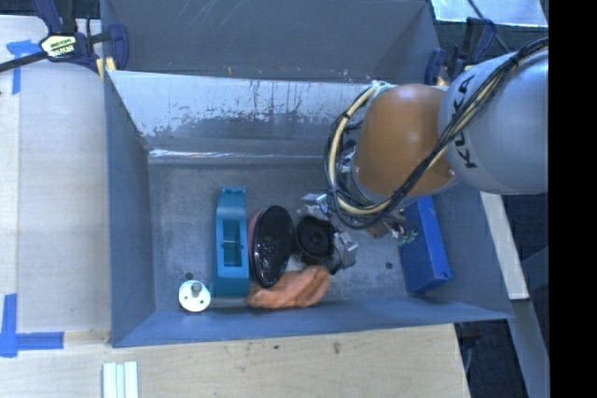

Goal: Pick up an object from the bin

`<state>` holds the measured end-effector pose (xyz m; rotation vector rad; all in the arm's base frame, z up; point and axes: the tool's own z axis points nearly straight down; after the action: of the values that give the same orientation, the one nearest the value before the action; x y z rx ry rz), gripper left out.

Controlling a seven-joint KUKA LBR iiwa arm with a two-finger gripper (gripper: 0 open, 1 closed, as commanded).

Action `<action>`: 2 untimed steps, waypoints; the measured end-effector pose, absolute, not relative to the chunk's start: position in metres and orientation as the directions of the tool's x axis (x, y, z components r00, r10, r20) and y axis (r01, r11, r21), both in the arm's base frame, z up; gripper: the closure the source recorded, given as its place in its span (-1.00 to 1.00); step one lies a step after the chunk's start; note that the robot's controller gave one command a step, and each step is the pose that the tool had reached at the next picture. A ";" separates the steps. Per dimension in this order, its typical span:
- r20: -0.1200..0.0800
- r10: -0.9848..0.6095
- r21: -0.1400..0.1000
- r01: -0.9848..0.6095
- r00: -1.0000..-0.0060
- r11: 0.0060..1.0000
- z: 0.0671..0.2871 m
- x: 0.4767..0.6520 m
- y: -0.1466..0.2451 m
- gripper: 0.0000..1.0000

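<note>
My gripper [341,243] is low in the bin's front right part, mostly hidden under the arm's orange cover. Its grey metal end lies against the right side of a black round object [313,240] on the bin floor. Just left of that is a black oval brush-like thing [270,243]. In front of both lies an orange soft lump [291,289]. I see nothing held.
A blue tape dispenser [231,242] stands left of the black oval. A small white round piece [194,295] sits in the front left corner. A blue block [427,249] leans against the right wall, just right of the gripper.
</note>
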<state>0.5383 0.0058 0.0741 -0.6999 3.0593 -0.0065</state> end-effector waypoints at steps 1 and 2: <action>-0.002 -0.429 -0.002 -0.429 -0.903 0.903 0.072 0.548 0.003 1.00; -0.002 -0.419 -0.004 -0.419 -0.908 0.908 0.088 0.546 0.023 1.00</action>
<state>0.5464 0.0234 0.0881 -0.6729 3.0659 -0.0055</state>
